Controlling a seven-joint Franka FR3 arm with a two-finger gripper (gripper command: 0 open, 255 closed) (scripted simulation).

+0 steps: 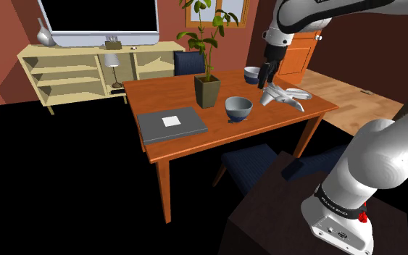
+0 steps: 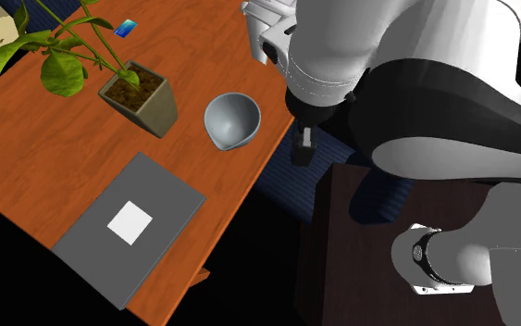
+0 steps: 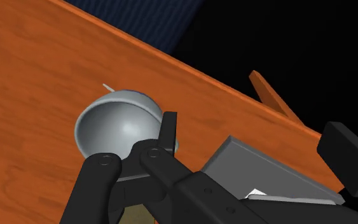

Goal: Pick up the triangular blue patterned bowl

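Hovering end effector [image 1: 266, 81] above table [image 1: 159, 98]; grey bowl [image 1: 238, 109] apparently apart.

I see bare table [image 1: 256, 129] nearside of the grey bowl [image 1: 238, 107]; the potted plant [image 1: 208, 90] crowds the shoulder view's left, a pale winged object [image 1: 283, 95] its right.

The one wooden table [image 1: 220, 136] bears two bowls, a grey bowl [image 1: 238, 107] and a darker bowl [image 1: 252, 73], one potted plant [image 1: 208, 88], one flat grey slab [image 1: 172, 124] and one small blue card [image 2: 126, 28], while two blue chairs, a far chair [image 1: 188, 62] and a near chair [image 1: 249, 163], stand by it.
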